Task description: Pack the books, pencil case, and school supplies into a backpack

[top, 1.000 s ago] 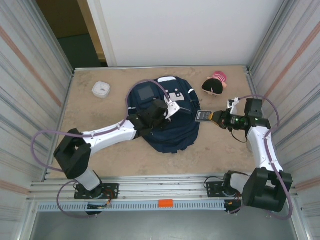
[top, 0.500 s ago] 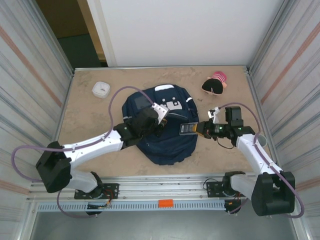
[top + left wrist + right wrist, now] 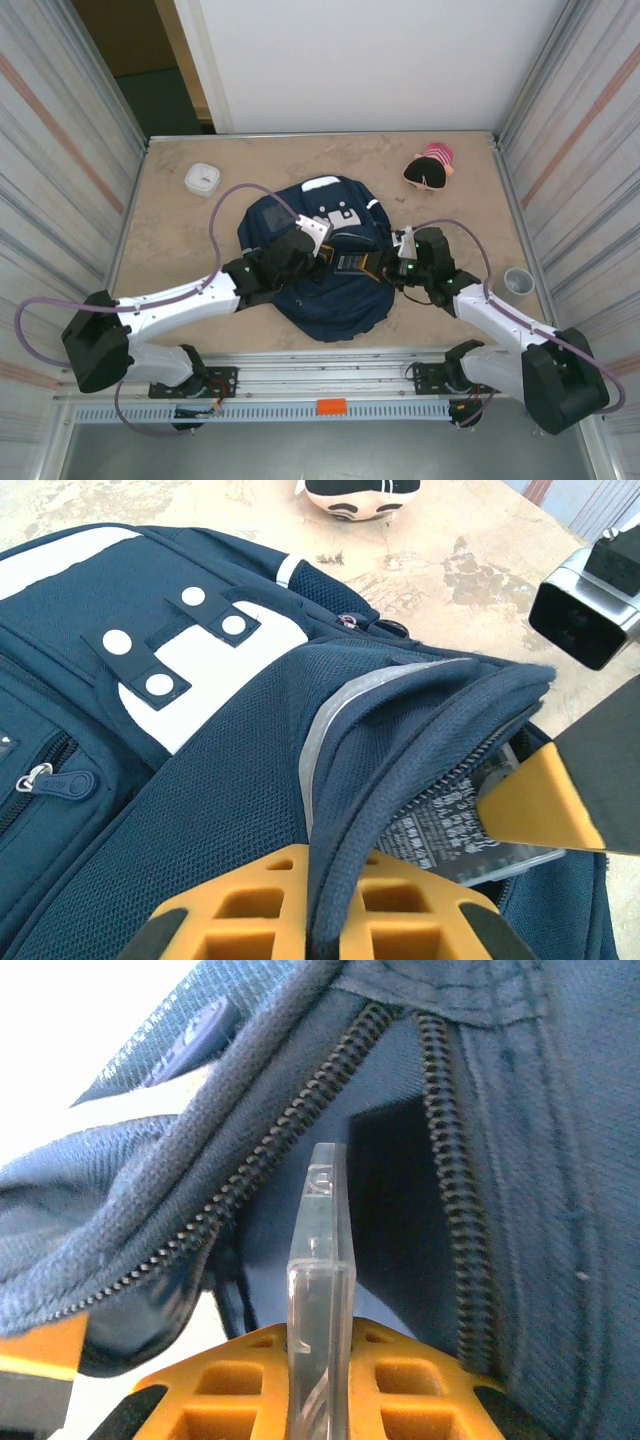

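At 10 o'clock from the bag, a small white tub [image 3: 202, 179] sits alone on the counter [image 3: 180, 240], well apart from the work.

The left gripper [image 3: 322, 885] is clamped on the upper lip of the backpack [image 3: 335, 305], its yellow pads pinching the navy fabric and lifting it so the zip mouth gapes toward 3 o'clock. The backpack lies flat in the middle of the counter.

The flat black rectangle [image 3: 450, 825] is at that mouth, partly under the raised lip. The right gripper [image 3: 370, 266] holds it edge-on between closed yellow pads, coming in from 3 o'clock. In the right wrist view its leading edge points into the dark gap between the two zip rows.

Beyond, a pink-and-black plush [image 3: 430, 167] rests at 1 o'clock and a grey ring [image 3: 517, 280] at 3 o'clock.

Risks, as I judge them:
- The rectangle's corner could snag on the zip teeth or the inner fabric fold, and pushing on would drag the whole bag.
- If the fabric slips from the left pads, the mouth would drop shut on the item.
- Letting go too early could leave it sliding back out.
- The two grippers are close enough to knock together.

The rectangle's grey panel carries printed lettering, too small to read. The bag's white patches bear dots only, and the zip pull's marking is illegible.
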Action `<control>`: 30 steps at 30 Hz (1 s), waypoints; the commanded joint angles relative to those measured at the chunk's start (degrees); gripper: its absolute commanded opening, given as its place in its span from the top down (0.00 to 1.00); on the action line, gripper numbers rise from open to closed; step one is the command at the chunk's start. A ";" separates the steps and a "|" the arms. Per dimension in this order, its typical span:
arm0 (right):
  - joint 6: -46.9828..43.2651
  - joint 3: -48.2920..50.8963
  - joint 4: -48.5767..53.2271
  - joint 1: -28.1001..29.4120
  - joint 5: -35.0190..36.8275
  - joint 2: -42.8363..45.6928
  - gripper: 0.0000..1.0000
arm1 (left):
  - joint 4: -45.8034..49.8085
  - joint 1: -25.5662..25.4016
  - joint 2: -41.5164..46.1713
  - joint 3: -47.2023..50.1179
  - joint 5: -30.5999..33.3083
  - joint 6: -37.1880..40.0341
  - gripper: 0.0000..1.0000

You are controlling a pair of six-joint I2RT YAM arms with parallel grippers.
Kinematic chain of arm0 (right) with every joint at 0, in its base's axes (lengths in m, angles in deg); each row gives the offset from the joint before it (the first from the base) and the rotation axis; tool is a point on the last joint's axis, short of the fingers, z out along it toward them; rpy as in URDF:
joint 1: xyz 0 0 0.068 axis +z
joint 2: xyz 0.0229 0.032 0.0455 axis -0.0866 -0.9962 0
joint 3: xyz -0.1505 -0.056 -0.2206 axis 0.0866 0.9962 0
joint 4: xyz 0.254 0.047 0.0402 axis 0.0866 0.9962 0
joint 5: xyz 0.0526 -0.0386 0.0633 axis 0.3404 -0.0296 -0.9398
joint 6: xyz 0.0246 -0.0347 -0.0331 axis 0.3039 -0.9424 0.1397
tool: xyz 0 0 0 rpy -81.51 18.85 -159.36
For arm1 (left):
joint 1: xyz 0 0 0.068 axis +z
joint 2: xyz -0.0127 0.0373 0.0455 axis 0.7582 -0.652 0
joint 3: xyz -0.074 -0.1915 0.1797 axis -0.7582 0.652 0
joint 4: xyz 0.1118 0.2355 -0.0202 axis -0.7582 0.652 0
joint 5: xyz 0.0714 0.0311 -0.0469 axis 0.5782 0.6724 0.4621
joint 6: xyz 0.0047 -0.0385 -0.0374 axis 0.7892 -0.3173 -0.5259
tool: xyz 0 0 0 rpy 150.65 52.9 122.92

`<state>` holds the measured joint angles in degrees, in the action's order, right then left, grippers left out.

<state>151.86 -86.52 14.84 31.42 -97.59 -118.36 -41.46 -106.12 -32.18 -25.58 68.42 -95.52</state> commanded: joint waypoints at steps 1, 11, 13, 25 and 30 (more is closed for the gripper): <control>8.78 0.10 -9.12 3.92 10.97 0.94 0.94 | -7.77 -0.05 2.12 -2.36 -0.28 -1.66 1.00; 11.71 -4.51 -15.42 8.39 11.72 -7.88 0.93 | -10.55 -0.05 2.70 -2.04 -2.63 -1.58 1.00; 12.49 -5.27 -17.64 9.47 11.40 -10.71 0.93 | -11.70 -0.05 3.03 -1.57 -2.95 -1.52 1.00; 5.07 -11.32 -3.84 6.67 9.30 -17.77 0.68 | -10.41 0.35 5.69 0.63 0.31 -1.82 1.00; -0.95 -10.85 4.46 4.73 11.11 -12.57 0.47 | -9.61 0.73 6.38 1.83 1.90 -2.35 1.00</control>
<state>155.48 -96.66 10.93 37.70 -88.56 -134.14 -44.63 -105.53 -29.62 -23.37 68.70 -96.81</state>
